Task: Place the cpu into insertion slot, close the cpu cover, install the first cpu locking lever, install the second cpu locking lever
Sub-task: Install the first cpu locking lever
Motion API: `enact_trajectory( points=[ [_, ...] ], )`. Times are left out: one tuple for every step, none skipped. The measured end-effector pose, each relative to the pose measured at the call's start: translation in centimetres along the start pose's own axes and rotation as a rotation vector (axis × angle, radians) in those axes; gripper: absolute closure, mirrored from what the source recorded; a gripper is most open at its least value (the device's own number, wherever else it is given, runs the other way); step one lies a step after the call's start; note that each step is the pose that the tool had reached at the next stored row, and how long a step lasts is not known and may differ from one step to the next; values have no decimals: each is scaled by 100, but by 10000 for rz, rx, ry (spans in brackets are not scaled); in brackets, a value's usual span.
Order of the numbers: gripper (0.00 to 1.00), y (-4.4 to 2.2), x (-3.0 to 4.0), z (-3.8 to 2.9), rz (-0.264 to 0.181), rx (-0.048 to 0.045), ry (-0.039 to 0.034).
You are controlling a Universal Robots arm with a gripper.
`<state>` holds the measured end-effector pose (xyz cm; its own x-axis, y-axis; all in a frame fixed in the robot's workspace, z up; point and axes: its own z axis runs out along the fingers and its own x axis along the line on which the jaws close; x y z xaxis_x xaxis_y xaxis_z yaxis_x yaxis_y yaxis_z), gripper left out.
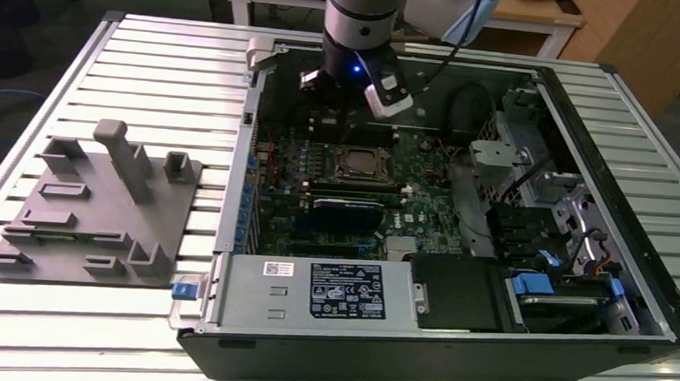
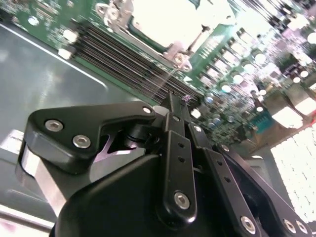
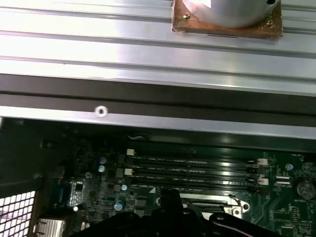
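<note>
In the exterior view my gripper [image 1: 351,99] hangs inside the open computer case, above the far part of the green board and just beyond the insertion slot [image 1: 362,164]. The slot's silver cpu cover [image 1: 363,150] lies flat around a dull grey centre; I cannot tell whether that centre is the cpu. The second wrist view shows the gripper [image 2: 178,98] shut, black fingers [image 2: 173,143] pressed together with nothing seen between them, pointing at the slot [image 2: 163,24]. A thin silver rod [image 2: 165,81] runs from the slot's corner toward the fingertips. In the first wrist view the gripper [image 3: 170,200] sits before the slot's edge [image 3: 210,202].
Long black memory slots [image 3: 192,170] lie between the gripper and the case's far wall [image 3: 158,98]. A silver power supply [image 1: 311,289], drive bays [image 1: 547,236] and cables crowd the case. A grey fixture plate [image 1: 95,204] rests on the slatted table [image 1: 160,68] at the exterior view's left.
</note>
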<state>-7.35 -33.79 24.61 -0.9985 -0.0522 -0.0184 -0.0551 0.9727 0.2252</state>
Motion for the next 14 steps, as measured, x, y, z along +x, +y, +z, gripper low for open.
enact_trajectory(
  points=[
    [90, -2, -31, 0, 0, 0, 0],
    [90, -3, -64, 1, -1, -1, 0],
    [90, -5, -86, 1, -1, 0, 1],
    [90, -5, -87, 0, -1, 0, 2],
    [90, -5, -87, 1, 0, 0, 0],
    [90, -5, -86, 1, -1, -1, -7],
    [90, -5, -86, 1, -6, -6, -27],
    [90, -6, -85, 4, -17, -9, -75],
    [90, -8, -85, 7, -34, -7, -149],
    [90, -10, -85, 11, -53, -6, -228],
    [90, -11, -85, 14, -74, -5, -320],
    [90, -13, -84, 18, -94, -5, -406],
    [90, -14, -84, 21, -115, -4, -494],
    [90, -15, -83, 24, -136, -1, -582]
  ],
)
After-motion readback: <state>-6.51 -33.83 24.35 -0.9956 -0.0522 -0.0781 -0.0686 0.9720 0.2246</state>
